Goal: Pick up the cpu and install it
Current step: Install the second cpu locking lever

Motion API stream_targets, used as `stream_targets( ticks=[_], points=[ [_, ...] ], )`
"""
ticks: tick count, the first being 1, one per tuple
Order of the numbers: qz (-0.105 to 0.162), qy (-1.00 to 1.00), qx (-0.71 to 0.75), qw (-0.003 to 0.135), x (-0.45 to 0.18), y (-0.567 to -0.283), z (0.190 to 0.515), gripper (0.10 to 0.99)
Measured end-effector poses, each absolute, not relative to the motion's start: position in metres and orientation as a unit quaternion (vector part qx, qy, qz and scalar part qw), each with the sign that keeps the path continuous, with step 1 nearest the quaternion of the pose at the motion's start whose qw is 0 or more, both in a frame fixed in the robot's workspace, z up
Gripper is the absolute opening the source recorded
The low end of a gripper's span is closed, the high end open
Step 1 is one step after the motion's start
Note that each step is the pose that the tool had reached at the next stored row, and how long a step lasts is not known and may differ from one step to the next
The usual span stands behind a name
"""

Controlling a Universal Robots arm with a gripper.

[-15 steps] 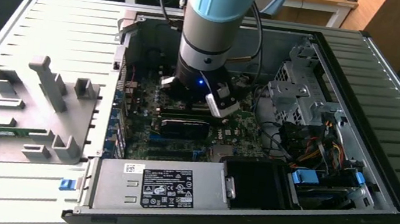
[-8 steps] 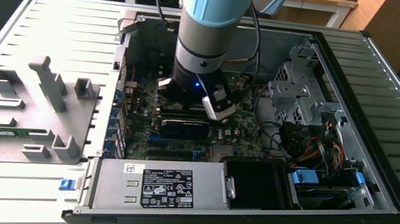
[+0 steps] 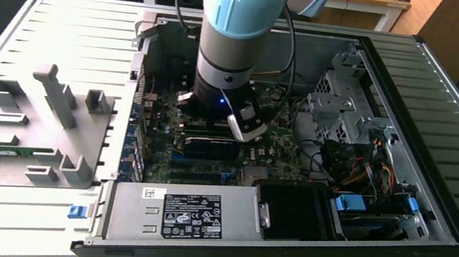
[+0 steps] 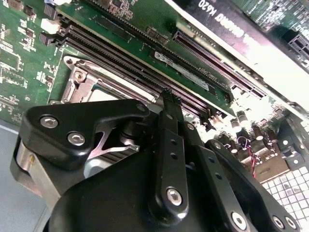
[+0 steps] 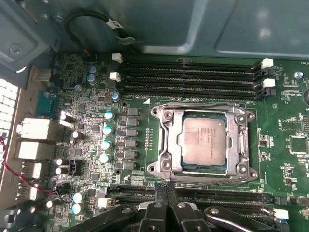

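Cpu (image 5: 203,141) lies flat in the socket (image 5: 166,145) on the motherboard (image 5: 285,159), between two banks of memory slots (image 5: 188,72). Gripper (image 5: 165,189) hovers just beside the socket's edge, fingers pressed together and holding nothing, inside the case (image 3: 451,85).

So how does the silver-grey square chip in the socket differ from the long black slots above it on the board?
In the first wrist view, the silver-grey square cpu is a flat metal-topped square, while the long black memory slots are narrow strips. The cpu fills its metal-framed socket; the slots look vacant. The cpu is a single piece; the slots run as several parallel rows with white end clips. Both sit on the green motherboard.
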State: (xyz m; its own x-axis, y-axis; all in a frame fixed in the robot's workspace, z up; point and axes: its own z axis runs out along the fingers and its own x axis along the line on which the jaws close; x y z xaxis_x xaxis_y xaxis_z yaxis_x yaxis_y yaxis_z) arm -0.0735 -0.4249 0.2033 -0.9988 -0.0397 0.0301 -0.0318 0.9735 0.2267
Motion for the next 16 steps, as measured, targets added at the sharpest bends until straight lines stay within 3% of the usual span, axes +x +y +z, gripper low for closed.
stream_targets(
  ticks=[10,16],
  points=[
    [-0.123,-0.992,0.018,0.017,-0.0778,-0.425,0.1952,0.106],
    [-0.142,-0.99,0.018,0.017,-0.0797,-0.425,0.1933,0.106]
  ],
)
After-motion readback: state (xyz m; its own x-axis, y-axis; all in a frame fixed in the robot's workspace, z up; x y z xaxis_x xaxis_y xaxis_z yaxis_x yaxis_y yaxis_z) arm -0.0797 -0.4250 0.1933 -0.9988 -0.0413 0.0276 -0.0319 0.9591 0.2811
